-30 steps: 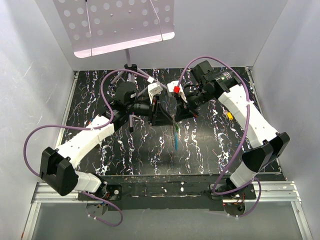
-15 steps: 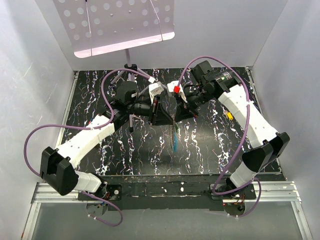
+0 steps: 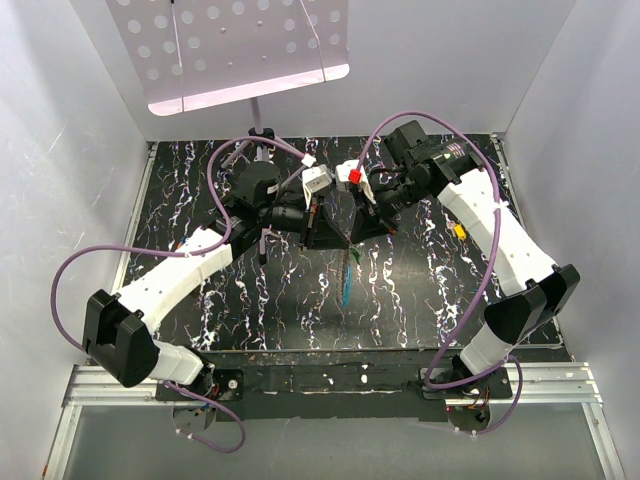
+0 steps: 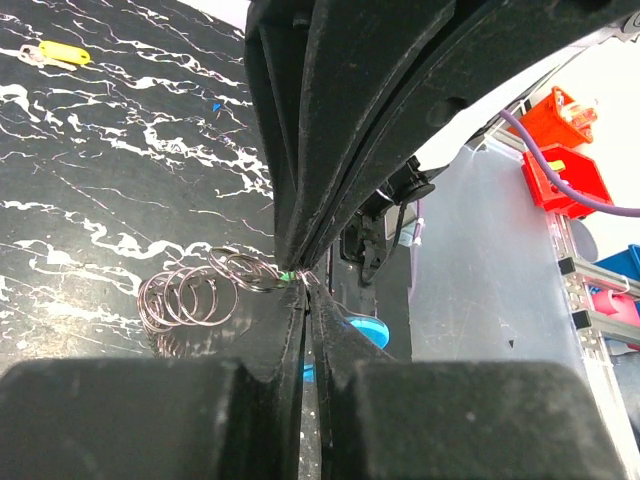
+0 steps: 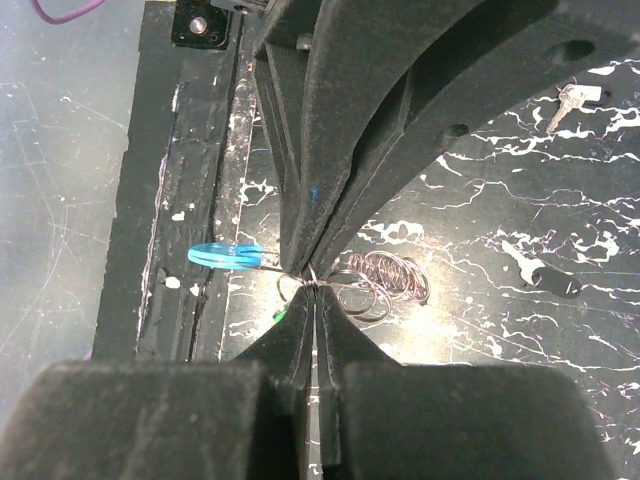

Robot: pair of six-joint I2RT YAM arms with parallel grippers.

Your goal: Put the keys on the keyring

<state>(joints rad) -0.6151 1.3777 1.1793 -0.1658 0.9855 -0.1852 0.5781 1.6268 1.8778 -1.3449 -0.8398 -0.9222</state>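
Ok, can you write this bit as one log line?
left gripper: shut; right gripper: shut on keyring; green key: beside the fingertips

Shiny metal keyring point(image 4: 252, 287), matt black fingers point(image 4: 150, 420), glossy marbled black tabletop point(image 4: 100, 180)

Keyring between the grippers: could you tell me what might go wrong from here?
1. Left gripper and right gripper meet shut, tip to tip, at the thin keyring; a small twist might spring it loose.
2. Only a sliver of the green key shows at the tips; it may slip out.
3. Anything dropped could tangle in the coiled wire hanging from the tips.
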